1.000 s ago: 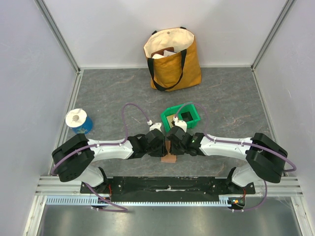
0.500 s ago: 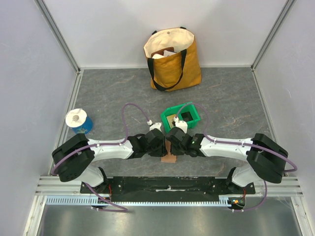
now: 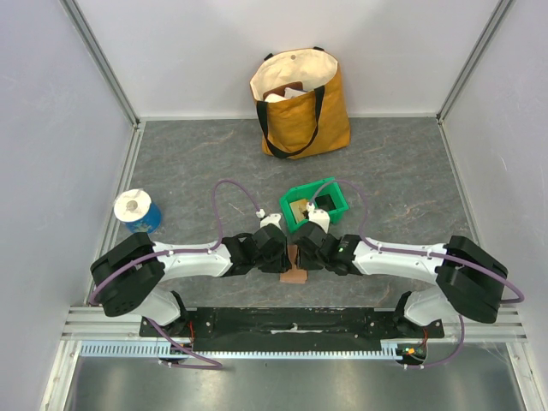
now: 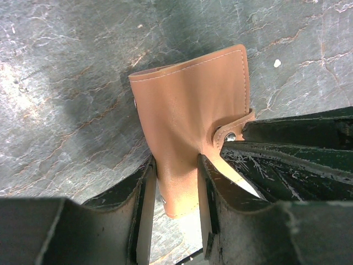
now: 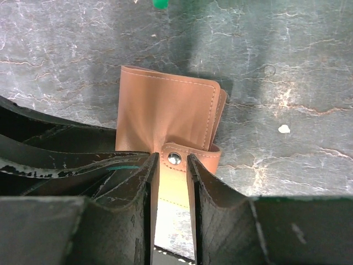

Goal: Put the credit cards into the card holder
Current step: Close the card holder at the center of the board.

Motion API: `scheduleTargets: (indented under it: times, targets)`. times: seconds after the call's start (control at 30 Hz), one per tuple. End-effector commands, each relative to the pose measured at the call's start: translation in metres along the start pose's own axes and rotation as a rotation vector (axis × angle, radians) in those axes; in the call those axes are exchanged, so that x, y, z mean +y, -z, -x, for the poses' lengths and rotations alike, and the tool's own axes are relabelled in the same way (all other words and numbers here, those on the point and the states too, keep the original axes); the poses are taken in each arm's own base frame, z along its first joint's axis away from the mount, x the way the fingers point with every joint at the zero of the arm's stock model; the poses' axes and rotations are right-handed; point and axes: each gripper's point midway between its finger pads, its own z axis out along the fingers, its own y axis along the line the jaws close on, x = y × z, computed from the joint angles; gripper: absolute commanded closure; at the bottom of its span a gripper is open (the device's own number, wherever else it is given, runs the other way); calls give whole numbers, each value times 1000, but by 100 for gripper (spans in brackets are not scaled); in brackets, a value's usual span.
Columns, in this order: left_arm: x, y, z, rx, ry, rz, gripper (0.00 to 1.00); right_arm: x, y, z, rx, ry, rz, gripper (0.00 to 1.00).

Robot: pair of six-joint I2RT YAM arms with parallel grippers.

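The terracotta-brown card holder [image 3: 294, 274] is held by my left gripper near the table's front edge. My left gripper [image 3: 281, 255] is shut on its body. In the left wrist view the card holder [image 4: 190, 99] narrows between my fingers [image 4: 175, 161], and the right gripper's black fingers [image 4: 292, 160] show at the right. My right gripper [image 3: 301, 253] is opening just above the snap tab [image 5: 207, 157] of the card holder [image 5: 162, 110]. The holder is closed, with the tab snapped. No credit card shows plainly.
A green plastic bin [image 3: 336, 205] stands just behind the grippers; a tan thing and a black thing show in it. A yellow and cream tote bag [image 3: 301, 107] stands at the back wall. A blue and white roll [image 3: 137, 211] sits at the left. Walls enclose three sides.
My right arm has shifted slightly to the right and toward the near edge, with its cable lifting over the bin. The left arm and the card holder stay put.
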Motion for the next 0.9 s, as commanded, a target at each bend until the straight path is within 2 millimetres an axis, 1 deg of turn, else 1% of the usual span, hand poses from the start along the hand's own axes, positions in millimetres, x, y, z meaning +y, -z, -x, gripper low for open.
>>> scheduleTargets:
  times: [0.0,0.13,0.2,0.3,0.4,0.5,0.57,0.6,0.63,0.73,0.87]
  targets:
    - [-1,-7,-6,17,11,0,61,7,-4,2,-13,4,20,66]
    - [-2,-6,-5,15,11,-3,61,2,-8,-5,11,24,-21,66]
    - [-3,-6,-4,14,10,-7,61,-6,-9,-10,24,59,-84,66]
    - [-3,-6,-4,15,11,-6,61,-11,-10,-16,34,92,-143,67]
    - [-4,-5,-3,12,10,-12,61,-18,-13,-21,43,103,-178,75]
    - [-5,-5,-2,7,12,-11,61,-24,-13,-26,51,114,-207,77]
    - [-5,-5,-3,9,11,-15,61,-23,-14,-31,64,124,-206,76]
    - [-5,-5,-2,8,13,-14,61,-22,-14,-32,69,130,-204,73]
    - [-6,-4,-1,4,19,-17,61,-22,-14,-33,69,131,-202,72]
    - [-6,-2,0,-16,40,-28,61,-23,-14,-35,67,133,-208,71]
    - [-4,-1,-1,-16,47,-22,61,-24,-17,-38,78,135,-216,81]
